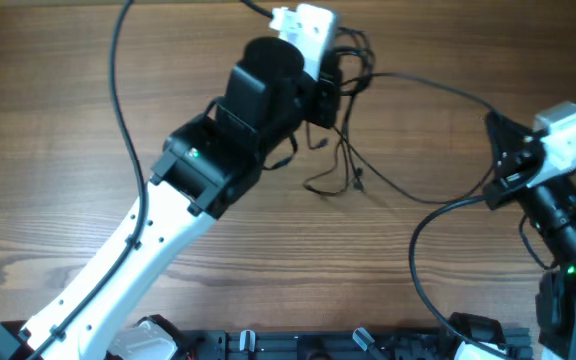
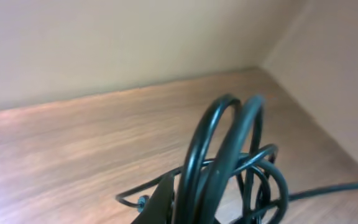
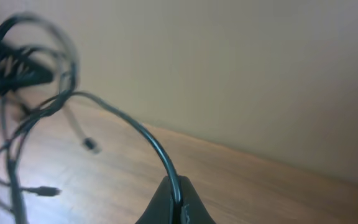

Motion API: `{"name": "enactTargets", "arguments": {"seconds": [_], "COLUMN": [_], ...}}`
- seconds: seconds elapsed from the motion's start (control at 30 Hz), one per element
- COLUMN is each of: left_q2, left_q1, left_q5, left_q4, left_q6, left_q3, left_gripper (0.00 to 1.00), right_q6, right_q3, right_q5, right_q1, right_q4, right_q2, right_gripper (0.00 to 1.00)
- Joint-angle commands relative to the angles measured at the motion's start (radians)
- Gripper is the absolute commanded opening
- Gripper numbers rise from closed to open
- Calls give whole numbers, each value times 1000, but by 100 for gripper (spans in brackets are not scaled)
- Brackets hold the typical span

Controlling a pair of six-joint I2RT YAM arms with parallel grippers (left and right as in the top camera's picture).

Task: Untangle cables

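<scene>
Left gripper [image 2: 184, 205] is pressed together, pinching the cables [image 2: 229, 146]; loops stand up from its tips. Loose ends dangle in the air below it. Right gripper [image 3: 176, 208], well to its right, pinches one strand leading from the bundle.

I read this as a robotics lab test bench: a brown wood-grain surface [image 1: 48, 120] closed in by plain beige walls [image 2: 104, 43], a white-and-black robot arm on the left [image 1: 138, 250], a second on the right [image 1: 560, 212], and a black mounting rail [image 1: 298, 345] along the near edge.
</scene>
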Motion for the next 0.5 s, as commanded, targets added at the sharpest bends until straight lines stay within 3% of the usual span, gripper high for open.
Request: {"name": "enactTargets", "arguments": {"seconds": [0.0, 0.47], "left_q2": [4, 4], "left_q1": [68, 130], "left_q5": [-66, -66], "left_q4": [-66, -120], "left_q6": [-51, -41], "left_q3": [15, 15], "left_gripper": [4, 4], "right_q6": [113, 185], "right_q3": [2, 2], "right_q5": [173, 266], "right_q1": [-1, -1], "right_q4": [5, 0], "right_q2": [-34, -39], "right_gripper": [4, 4]}}
